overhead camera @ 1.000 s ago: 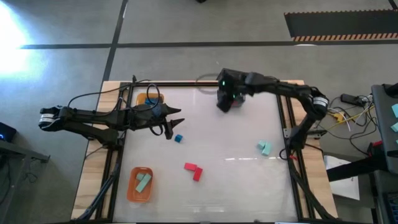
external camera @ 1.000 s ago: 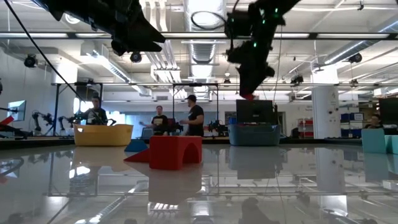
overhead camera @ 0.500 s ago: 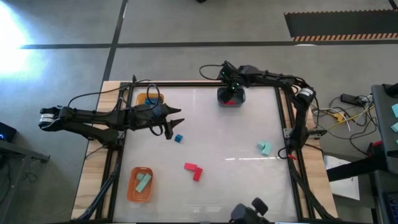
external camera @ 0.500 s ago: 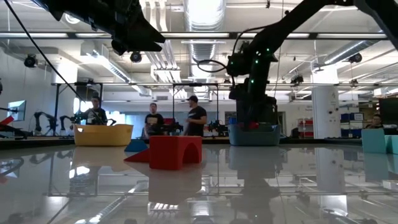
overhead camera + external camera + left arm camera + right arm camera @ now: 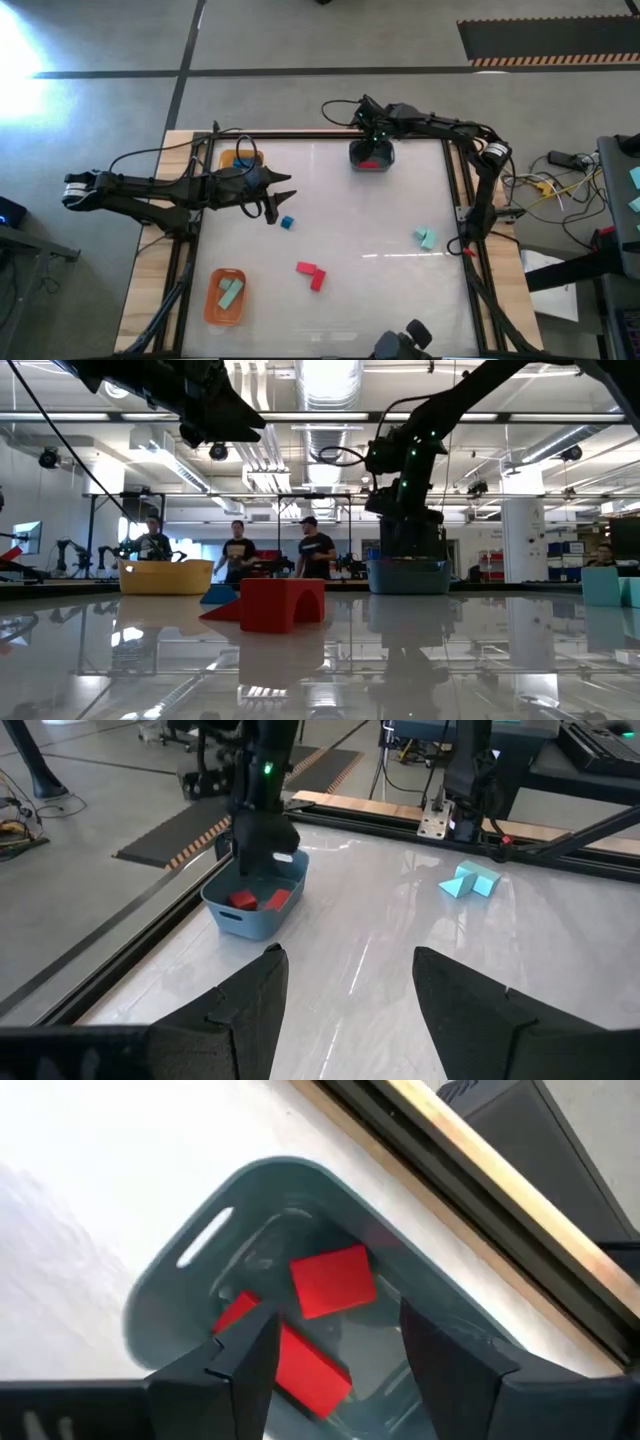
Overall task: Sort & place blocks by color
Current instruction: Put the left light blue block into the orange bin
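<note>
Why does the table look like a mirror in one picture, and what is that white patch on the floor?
In the low view the glossy table reflects the ceiling lights and the red blocks, because the camera looks along it. In the high view a light blows out the floor at upper left, and a faint glare streak crosses the table near the mint blocks.

your right end effector (image 5: 372, 152) is hanging at the far edge of the tabletop (image 5: 380, 215), elbow bent back to the right, fingers (image 5: 235, 1365) standing apart and empty. your left end effector (image 5: 277, 196) is hovering over the left side, fingers (image 5: 245, 1010) spread.
</note>
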You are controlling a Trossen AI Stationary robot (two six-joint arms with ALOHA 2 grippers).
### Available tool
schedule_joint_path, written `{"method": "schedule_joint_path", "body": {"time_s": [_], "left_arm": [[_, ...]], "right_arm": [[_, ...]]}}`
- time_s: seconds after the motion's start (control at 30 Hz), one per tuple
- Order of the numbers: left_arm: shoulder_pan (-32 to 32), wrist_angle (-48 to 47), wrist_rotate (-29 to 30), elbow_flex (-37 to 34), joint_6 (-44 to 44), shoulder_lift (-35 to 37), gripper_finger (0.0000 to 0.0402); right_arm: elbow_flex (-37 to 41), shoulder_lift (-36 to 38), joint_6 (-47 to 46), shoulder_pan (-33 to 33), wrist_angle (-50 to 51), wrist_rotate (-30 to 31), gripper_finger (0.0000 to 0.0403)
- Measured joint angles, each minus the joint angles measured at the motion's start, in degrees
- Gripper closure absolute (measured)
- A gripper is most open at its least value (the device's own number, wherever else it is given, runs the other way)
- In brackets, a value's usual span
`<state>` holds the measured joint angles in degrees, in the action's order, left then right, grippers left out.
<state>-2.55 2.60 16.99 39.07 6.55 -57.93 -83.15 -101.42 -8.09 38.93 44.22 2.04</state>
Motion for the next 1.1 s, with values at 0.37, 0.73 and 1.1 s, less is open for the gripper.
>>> {"method": "schedule_joint_path", "body": {"time_s": [0.37, 0.73, 1.1], "left_arm": [[0.0, 0.0, 0.0, -0.3, 0.1, 0.0, 0.0201], [0.0, -0.7, -0.2, -2.0, 3.1, 0.0, 0.0201], [0.4, -7.9, -0.4, -2.9, 14.4, -0.7, 0.0201]], "right_arm": [[0.0, 9.3, -2.5, -11.3, 3.9, -1.0, 0.0227], [6.4, 12.4, -2.3, -32.5, -6.5, -0.5, 0.0234], [14.1, 12.6, -2.5, -44.1, -20.2, -0.3, 0.0214]]}}
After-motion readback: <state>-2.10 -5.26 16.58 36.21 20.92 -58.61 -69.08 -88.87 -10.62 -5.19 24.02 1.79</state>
